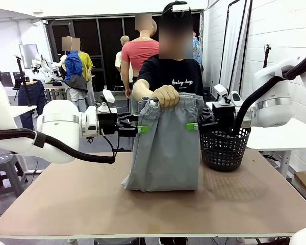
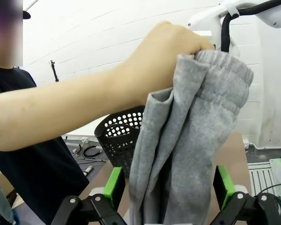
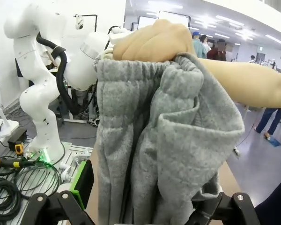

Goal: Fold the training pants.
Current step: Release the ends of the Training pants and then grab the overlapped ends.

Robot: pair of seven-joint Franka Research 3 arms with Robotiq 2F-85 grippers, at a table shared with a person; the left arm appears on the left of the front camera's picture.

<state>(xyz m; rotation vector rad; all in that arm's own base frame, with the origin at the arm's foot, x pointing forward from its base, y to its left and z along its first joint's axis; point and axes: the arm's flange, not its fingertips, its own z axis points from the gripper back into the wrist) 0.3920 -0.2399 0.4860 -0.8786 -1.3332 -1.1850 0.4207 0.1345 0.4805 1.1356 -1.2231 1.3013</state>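
Grey pants [image 2: 192, 140] inside open left claw [image 2: 168, 185]

The training pants [image 1: 166, 145] are a plain light grey with no pattern. The left end effector [image 1: 143, 129] and right end effector [image 1: 192, 126] are black with bright green pads [image 2: 114, 186], and the basket [image 1: 224, 148] is black with a grid of small holes. The worktop [image 1: 92, 204] is pale brown, and the person's T-shirt [image 1: 158, 74] is black with what seems to be white script.

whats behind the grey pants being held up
A person in a black t-shirt stands behind the training pants, a hand gripping their top edge. The pants hide much of what is below the person's chest.
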